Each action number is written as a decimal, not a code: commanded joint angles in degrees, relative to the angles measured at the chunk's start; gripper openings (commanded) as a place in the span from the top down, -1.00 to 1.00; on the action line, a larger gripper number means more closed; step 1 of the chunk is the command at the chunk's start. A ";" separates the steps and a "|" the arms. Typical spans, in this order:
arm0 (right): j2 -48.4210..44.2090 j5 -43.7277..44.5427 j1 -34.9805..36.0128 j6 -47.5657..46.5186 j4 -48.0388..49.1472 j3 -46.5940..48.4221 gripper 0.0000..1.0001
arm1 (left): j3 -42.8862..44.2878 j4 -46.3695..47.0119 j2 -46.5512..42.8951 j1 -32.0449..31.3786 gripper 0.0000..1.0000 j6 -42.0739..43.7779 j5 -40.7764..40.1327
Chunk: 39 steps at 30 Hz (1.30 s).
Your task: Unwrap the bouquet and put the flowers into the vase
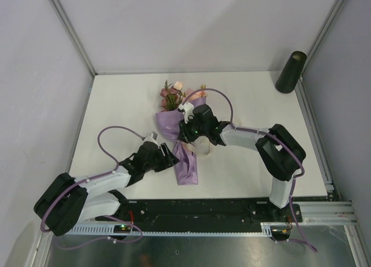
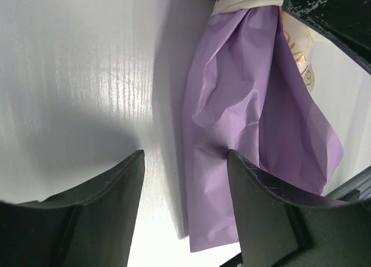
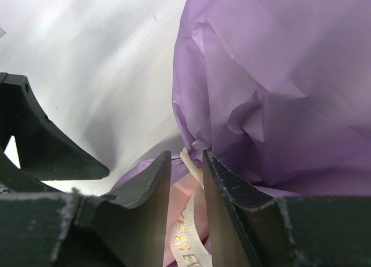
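One bouquet (image 1: 185,160); one vase (image 1: 291,72); one ribbon (image 2: 249,2).

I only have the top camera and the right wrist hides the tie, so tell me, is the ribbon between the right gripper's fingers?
Observer: Yes, the right wrist view shows the cream ribbon running between the fingers of the right gripper. Pinched or not, I can't tell.
Operator: And the left one?
Observer: The left gripper is open, with the edge of the purple paper in the gap between its fingers.
Operator: Is the wrap tied?
Observer: Yes, the left wrist view shows a ribbon band cinched round the paper's neck.
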 commanded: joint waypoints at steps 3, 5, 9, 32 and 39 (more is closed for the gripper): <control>1.88 0.51 -0.64 -3.33 -3.04 2.27 0.32 | 0.76 -0.50 0.18 -0.51 -0.28 0.20 -0.23; 2.34 0.09 -0.64 -4.17 -3.57 2.32 0.32 | 0.84 -0.50 0.21 -0.51 -0.28 0.27 -0.23; 2.74 0.12 -0.61 -5.30 -4.36 2.25 0.33 | 0.83 -0.53 0.22 -0.49 -0.28 0.32 -0.23; -8.00 2.81 -0.03 12.52 4.50 -0.62 1.00 | -0.31 -0.70 -2.25 -0.55 -0.49 0.40 -0.70; -10.95 4.81 -0.61 15.85 6.07 -1.09 1.00 | -0.51 -0.69 -2.16 -0.55 -0.51 0.73 -0.91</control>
